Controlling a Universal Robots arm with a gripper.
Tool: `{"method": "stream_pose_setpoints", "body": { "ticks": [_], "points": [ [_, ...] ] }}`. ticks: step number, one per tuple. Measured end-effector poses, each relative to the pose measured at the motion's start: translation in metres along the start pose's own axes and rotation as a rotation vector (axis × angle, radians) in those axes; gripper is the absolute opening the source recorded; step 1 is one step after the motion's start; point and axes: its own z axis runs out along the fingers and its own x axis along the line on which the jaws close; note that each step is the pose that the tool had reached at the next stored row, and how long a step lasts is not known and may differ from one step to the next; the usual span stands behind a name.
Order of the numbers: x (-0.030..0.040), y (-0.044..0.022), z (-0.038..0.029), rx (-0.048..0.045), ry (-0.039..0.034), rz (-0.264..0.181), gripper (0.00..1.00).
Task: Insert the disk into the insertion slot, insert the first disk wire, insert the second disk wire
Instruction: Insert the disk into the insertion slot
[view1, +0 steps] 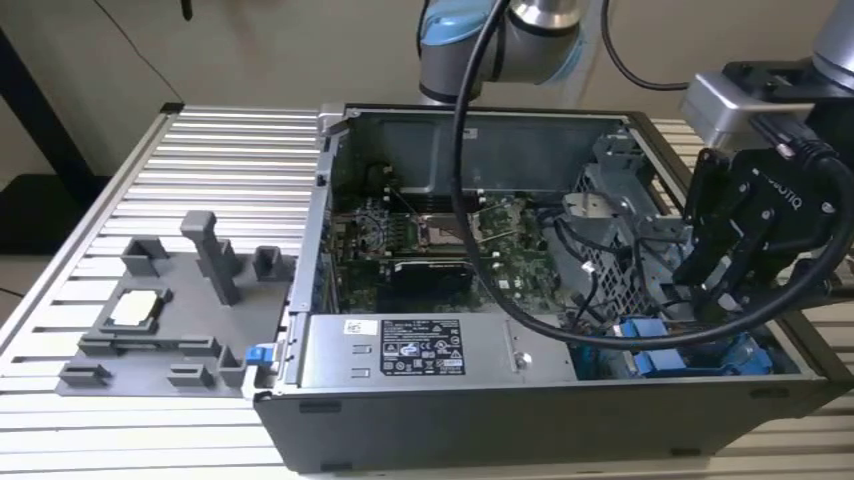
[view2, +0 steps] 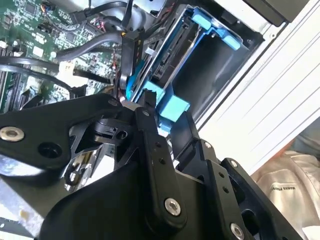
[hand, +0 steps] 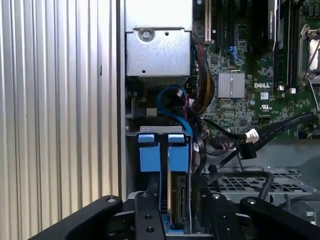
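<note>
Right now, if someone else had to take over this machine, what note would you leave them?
Gripper: low over the drive bay at the exterior view's right; whether it holds anything, cannot tell.
Disk: upright in the bay in its blue carrier, right by the gripper; fully seated or not, unclear.
Done: disk appears in its slot.
Left: two cable plugs lie loose over the motherboard, apparently unplugged.

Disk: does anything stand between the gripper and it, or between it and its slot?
Nothing visible does. In the first wrist view the gripper is right at the disk, which stands in line with the blue-tabbed slot. The black cables lie to one side, toward the board, not across its path.
</note>
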Motion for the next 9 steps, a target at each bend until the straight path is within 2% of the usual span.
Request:
{"method": "stream_pose_setpoints", "body": {
  "ticks": [3,6,7,9],
  "points": [
    [0.0002,0.0003,-0.0132,0.0,0.0001,0.0,0.41],
    [-0.0009,0.0004,-0.015,0.002,0.0011,0.0,0.41],
    [-0.0009,0.0005,-0.015,0.0114,0.0008,0.0,0.41],
    [-0.001,0.0012,-0.0151,0.0471,-0.0021,0.001,0.41]
  ]
}}
